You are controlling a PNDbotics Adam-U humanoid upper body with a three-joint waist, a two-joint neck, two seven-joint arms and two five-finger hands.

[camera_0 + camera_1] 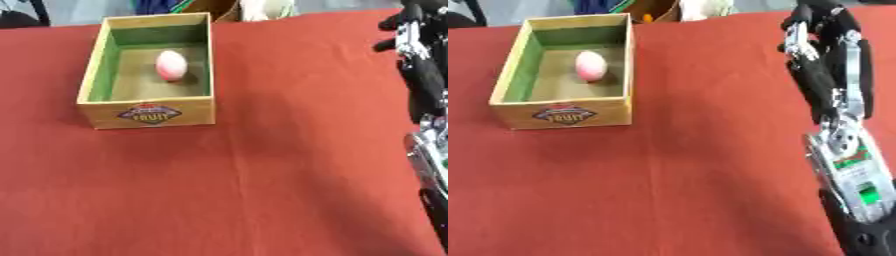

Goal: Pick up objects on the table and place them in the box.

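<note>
Right eye view: egg (pixel 591 65) in box (pixel 562 115), well left of right hand (pixel 820 30).

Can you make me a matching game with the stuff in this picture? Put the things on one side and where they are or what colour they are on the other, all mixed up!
Things:
1. pink egg-shaped object
2. wooden box
3. tablecloth
4. right hand

Descriptions:
A. red, covering the whole table
B. black and silver, raised at the right side
C. lying inside the box
D. green inside, with a label on its front wall

Pairs: 1-C, 2-D, 3-A, 4-B
</note>
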